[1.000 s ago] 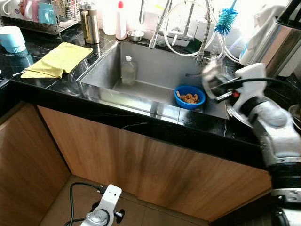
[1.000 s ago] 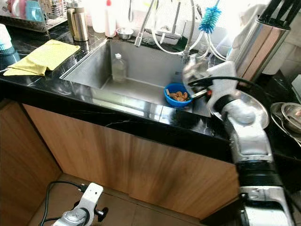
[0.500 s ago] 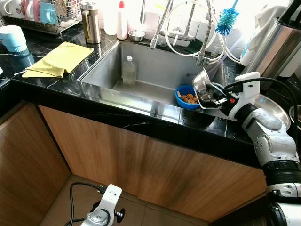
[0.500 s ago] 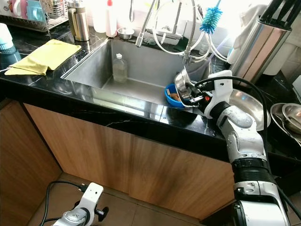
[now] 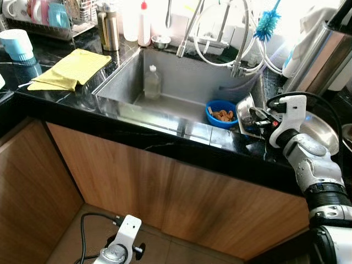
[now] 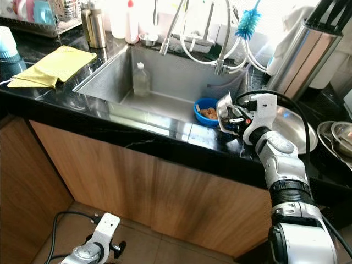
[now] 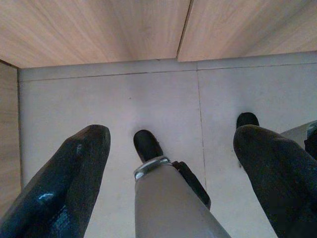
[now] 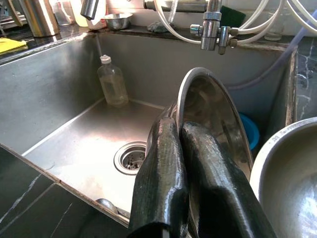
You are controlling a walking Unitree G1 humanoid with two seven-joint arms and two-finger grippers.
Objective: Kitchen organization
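Left hand (image 7: 171,173) hangs over pale floor (image 7: 148,99), fingers (image 7: 64,183) spread apart, wooden cabinet doors (image 7: 99,29) beyond

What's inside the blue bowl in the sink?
The blue bowl holds brownish food scraps. Its right side is hidden behind the steel bowl that the right end effector pinches by the rim, so what lies there cannot be seen.

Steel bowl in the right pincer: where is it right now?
The steel bowl is pinched on its rim by the right pincer, tilted on edge over the sink's right end, beside the blue bowl of food.
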